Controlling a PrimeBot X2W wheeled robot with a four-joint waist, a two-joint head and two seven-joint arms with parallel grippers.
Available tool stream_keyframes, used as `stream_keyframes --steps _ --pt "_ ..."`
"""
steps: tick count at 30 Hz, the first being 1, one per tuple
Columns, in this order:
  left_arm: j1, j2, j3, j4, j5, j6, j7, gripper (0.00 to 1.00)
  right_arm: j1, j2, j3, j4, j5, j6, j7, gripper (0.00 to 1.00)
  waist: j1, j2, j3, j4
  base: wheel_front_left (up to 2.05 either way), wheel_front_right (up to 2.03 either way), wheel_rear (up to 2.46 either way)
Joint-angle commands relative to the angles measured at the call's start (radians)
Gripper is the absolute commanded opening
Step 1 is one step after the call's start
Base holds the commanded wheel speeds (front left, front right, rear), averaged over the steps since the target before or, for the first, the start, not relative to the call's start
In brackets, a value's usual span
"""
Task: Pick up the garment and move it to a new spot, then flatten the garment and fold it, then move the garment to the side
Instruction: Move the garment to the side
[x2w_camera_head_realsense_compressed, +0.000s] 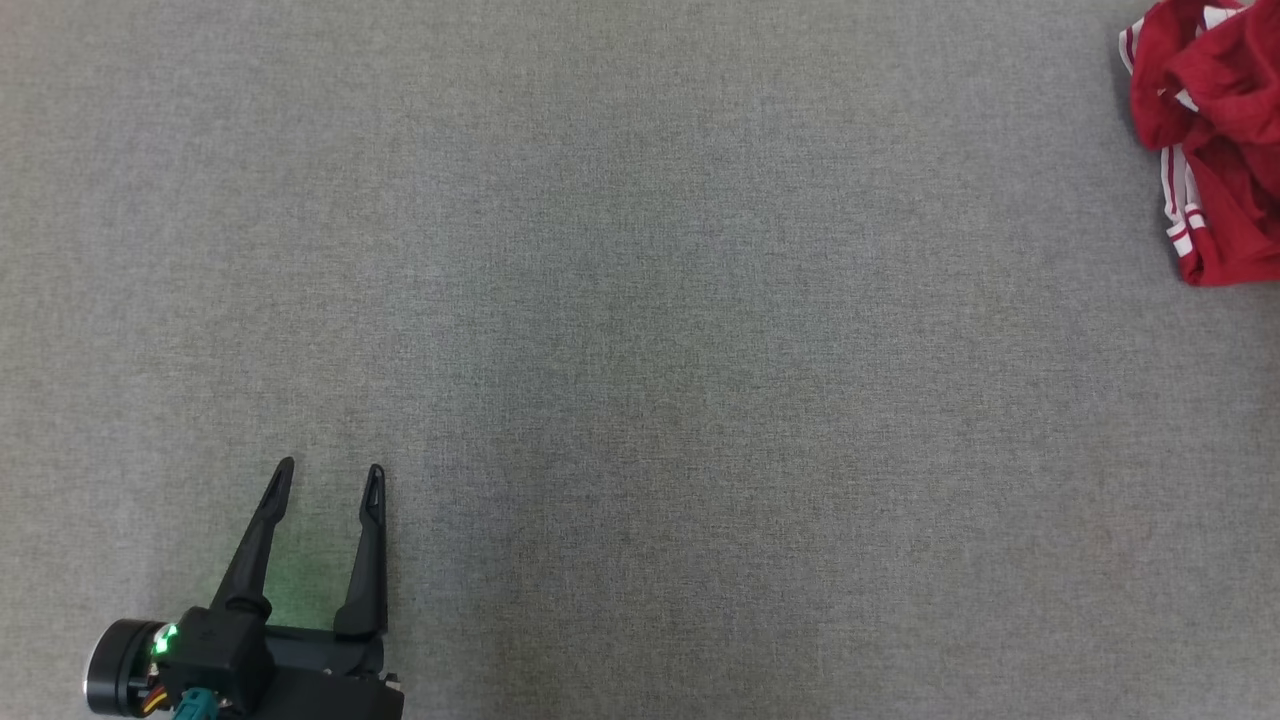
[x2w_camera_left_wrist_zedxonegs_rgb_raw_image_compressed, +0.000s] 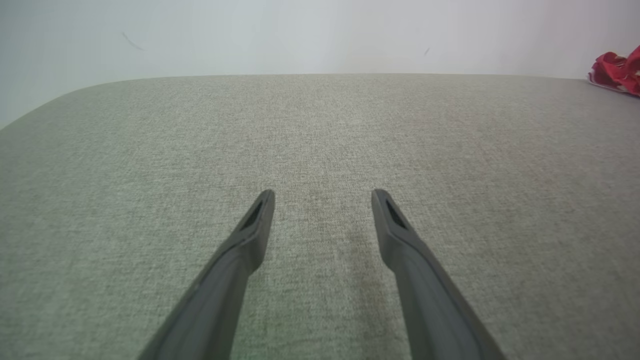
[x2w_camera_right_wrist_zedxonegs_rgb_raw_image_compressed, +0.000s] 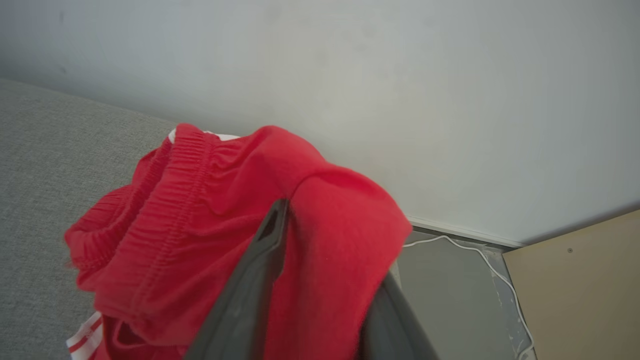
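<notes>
The garment (x2w_camera_head_realsense_compressed: 1215, 140) is a pair of red shorts with white side stripes, lying crumpled at the far right edge of the grey cloth surface (x2w_camera_head_realsense_compressed: 640, 330). From the left wrist it is a small red heap (x2w_camera_left_wrist_zedxonegs_rgb_raw_image_compressed: 617, 70) far off to the right. In the right wrist view the garment (x2w_camera_right_wrist_zedxonegs_rgb_raw_image_compressed: 200, 210) bulges up over my right gripper (x2w_camera_right_wrist_zedxonegs_rgb_raw_image_compressed: 330, 235). A fold sits between its partly spread fingers and covers the right fingertip, so I cannot tell whether they still pinch it. My left gripper (x2w_camera_head_realsense_compressed: 331, 466) rests open at the lower left, nothing between its fingers (x2w_camera_left_wrist_zedxonegs_rgb_raw_image_compressed: 250, 240).
The grey fabric surface (x2w_camera_left_wrist_zedxonegs_rgb_raw_image_compressed: 320, 140) ends at a pale wall. Past the surface's right edge the right wrist view shows a grey floor (x2w_camera_right_wrist_zedxonegs_rgb_raw_image_compressed: 450, 300) with a white cable (x2w_camera_right_wrist_zedxonegs_rgb_raw_image_compressed: 480, 255) and a tan panel (x2w_camera_right_wrist_zedxonegs_rgb_raw_image_compressed: 575, 290).
</notes>
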Motion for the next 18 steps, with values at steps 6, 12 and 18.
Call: stream_keyframes --steps 6,12,18 --pt "-0.012 0.006 0.003 0.012 0.002 0.005 -0.005 1.0 -0.032 0.02 0.027 0.061 -0.019 0.0 -0.001 1.0 -0.0001 -0.0001 -0.003 -0.002 0.0 0.0 0.0" --pt "-0.013 0.004 0.003 0.019 -0.002 0.008 -0.005 1.0 -0.069 0.028 0.041 0.15 -0.072 0.0 -0.017 1.0 -0.0001 -0.0001 -0.016 -0.008 0.0 0.0 0.0" --pt "-0.005 -0.002 0.001 0.022 -0.01 0.009 -0.005 1.0 -0.093 0.075 0.014 0.232 -0.086 0.0 -0.067 1.0 -0.0001 -0.0001 -0.041 -0.014 0.0 0.0 0.0"
